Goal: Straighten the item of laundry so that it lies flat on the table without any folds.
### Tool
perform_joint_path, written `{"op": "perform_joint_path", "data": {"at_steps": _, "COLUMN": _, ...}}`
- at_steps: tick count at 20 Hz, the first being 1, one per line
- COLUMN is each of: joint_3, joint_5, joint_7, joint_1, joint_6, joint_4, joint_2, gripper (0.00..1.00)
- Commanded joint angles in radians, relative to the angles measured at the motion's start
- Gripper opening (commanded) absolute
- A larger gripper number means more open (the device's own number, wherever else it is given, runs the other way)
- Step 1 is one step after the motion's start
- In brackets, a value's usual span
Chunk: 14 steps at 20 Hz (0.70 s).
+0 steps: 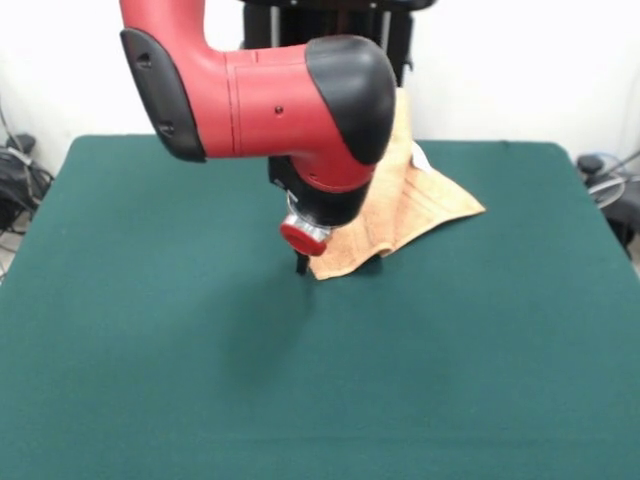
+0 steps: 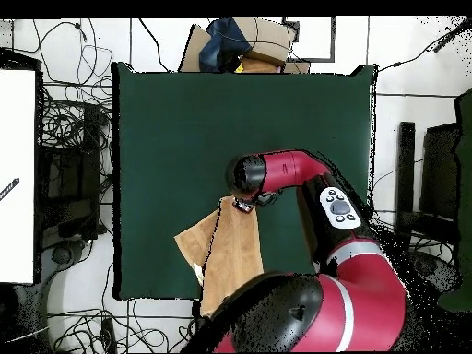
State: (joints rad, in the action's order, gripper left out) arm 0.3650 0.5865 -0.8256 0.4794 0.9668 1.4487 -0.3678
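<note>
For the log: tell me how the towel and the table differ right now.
The towel is light orange-brown; the table is dark green. The towel is bunched with folds and partly raised behind the arm; the table lies flat. The towel is far smaller, covering only a patch near the robot's side. Both are cloth-surfaced.

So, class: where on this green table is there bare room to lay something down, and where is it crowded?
Free: the dark green felt-covered table across the camera-side half and the strip left of the red and black arm. Crowded: the far centre, where the bunched orange-brown terry towel lies beside the pincer.
</note>
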Motion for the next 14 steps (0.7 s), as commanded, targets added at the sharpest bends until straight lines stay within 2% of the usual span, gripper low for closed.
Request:
{"op": "perform_joint_path", "data": {"at_steps": 1, "joint_3": 0.034, "joint_5": -0.039, "joint_7": -0.083, "joint_1": 0.03, "joint_6": -0.074, "joint_4": 0.077, "joint_2": 0.03, "gripper": 1.0}}
{"op": "perform_joint_path", "data": {"at_steps": 5, "joint_3": 0.056, "joint_5": -0.076, "joint_7": -0.14, "joint_1": 0.051, "joint_6": -0.159, "joint_4": 0.117, "joint_2": 0.024, "gripper": 1.0}}
{"op": "perform_joint_path", "data": {"at_steps": 14, "joint_3": 0.074, "joint_5": -0.159, "joint_7": -0.173, "joint_1": 0.077, "joint_6": -0.254, "joint_4": 0.159, "joint_2": 0.022, "gripper": 1.0}}
